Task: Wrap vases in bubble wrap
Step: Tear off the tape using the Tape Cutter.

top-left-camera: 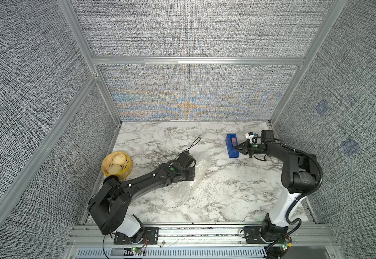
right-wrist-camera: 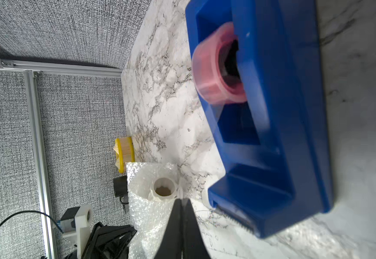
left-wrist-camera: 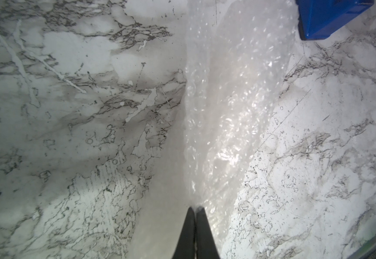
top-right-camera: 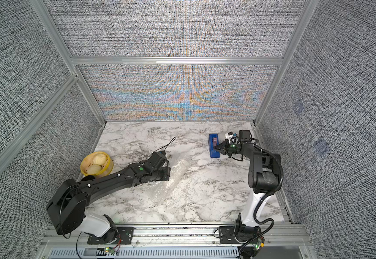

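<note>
1. On the marble tabletop point(top-left-camera: 205, 208), in both top views, you have the bubble wrap point(top-left-camera: 197, 179) point(top-right-camera: 177, 177) lying crumpled near the middle. Its left side is under the wrist of your left arm point(top-left-camera: 155, 177), which hides both the left hand's tips and the vase. Your right hand point(top-left-camera: 236, 148) point(top-right-camera: 216, 148) is at the far right, tips together beside a blue tape dispenser point(top-left-camera: 231, 145) point(top-right-camera: 214, 143). A yellow basket point(top-left-camera: 127, 171) point(top-right-camera: 108, 168) of buns point(top-left-camera: 117, 159) stands at the left edge, well apart from the wrap.
2. In the left wrist view, your left hand point(left-wrist-camera: 195, 209) is pinched tight on an edge of the bubble wrap point(left-wrist-camera: 232, 101). The wrap runs away from the tips as a raised, glinting ridge, and a corner of the dispenser point(left-wrist-camera: 330, 18) shows beyond it.
3. In the right wrist view, your right hand point(right-wrist-camera: 182, 201) is closed, tips touching, just beside the toothed end of the dispenser point(right-wrist-camera: 272, 134), which carries a pink tape roll point(right-wrist-camera: 214, 74). You cannot tell whether any tape is caught between the tips. Beyond them the white vase point(right-wrist-camera: 163, 187) shows its open mouth, with the bubble wrap point(right-wrist-camera: 146, 215) standing up around it. The basket point(right-wrist-camera: 125, 152) is farther back by the wall.
</note>
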